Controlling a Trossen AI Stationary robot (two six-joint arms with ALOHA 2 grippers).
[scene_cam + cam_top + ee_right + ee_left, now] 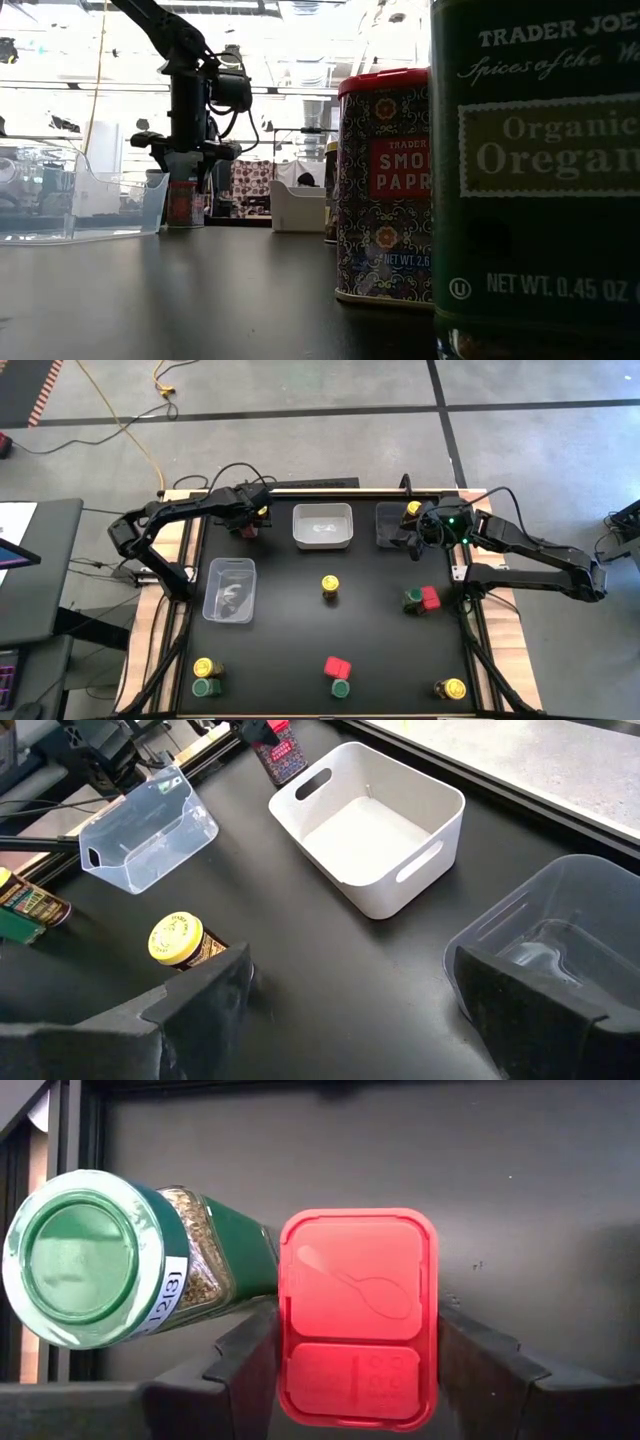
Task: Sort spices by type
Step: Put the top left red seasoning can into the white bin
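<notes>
On the worktop, the left hand sits at about 11 o'clock, its fingers closing on either side of a red box; whether they already pinch it I cannot tell. A green jar stands touching that box.

At 8 o'clock, a yellow jar and a green jar stand just beside each other. A clear tray lies at 9 o'clock. A white bin sits at 12 o'clock. Near the centre stands a lone yellow jar. At 6 o'clock, a red box touches a green jar.

The right hand hovers at 1 o'clock, spread and holding nothing, over another clear tray. At 3 o'clock a green jar touches a red box. At 5 o'clock a yellow jar stands alone.
</notes>
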